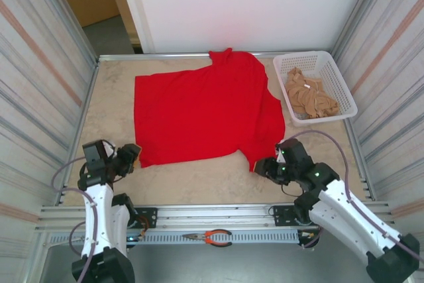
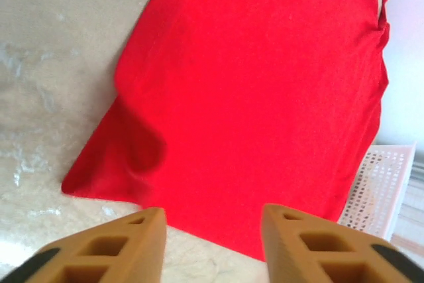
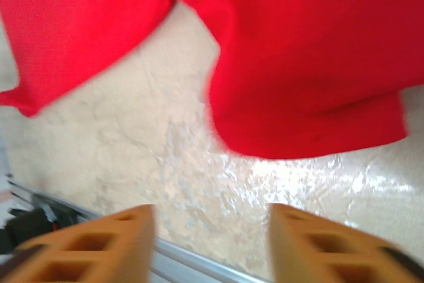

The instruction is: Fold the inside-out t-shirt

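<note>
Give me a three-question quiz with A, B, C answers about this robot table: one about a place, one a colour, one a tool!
1. Where is the white basket? A) far right corner of the table B) near left corner C) middle
2. What colour is the cloth in the basket? A) blue B) tan C) black
3. The left tool is: A) shut tight B) holding the cloth C) open, empty
Answers: 1 A, it sits far right; 2 B, tan folds lie inside; 3 C, fingers apart, red t-shirt beyond them.
</note>
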`<action>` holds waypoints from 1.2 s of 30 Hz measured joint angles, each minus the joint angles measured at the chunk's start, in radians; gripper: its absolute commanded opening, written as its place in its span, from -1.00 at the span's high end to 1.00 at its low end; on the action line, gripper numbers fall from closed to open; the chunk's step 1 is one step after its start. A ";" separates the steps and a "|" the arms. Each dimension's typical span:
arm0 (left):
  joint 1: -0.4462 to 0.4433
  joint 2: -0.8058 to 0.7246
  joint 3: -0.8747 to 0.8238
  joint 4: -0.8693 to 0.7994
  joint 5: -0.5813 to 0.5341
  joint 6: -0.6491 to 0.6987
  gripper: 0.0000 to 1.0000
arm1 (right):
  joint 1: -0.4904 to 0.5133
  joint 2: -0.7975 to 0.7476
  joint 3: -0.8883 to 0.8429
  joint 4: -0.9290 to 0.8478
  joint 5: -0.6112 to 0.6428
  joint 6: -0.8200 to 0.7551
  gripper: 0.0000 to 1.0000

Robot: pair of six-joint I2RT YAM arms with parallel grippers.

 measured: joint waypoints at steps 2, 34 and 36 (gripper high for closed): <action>0.000 0.006 0.040 -0.029 -0.006 0.019 -0.06 | 0.019 0.028 0.047 -0.021 0.023 -0.003 -0.28; -0.338 0.815 0.246 0.393 -0.025 0.093 -0.13 | -0.238 0.500 0.080 0.309 0.061 -0.074 0.08; -0.338 0.815 0.217 0.401 -0.029 0.089 -0.13 | -0.239 0.505 0.064 0.322 0.070 -0.066 0.08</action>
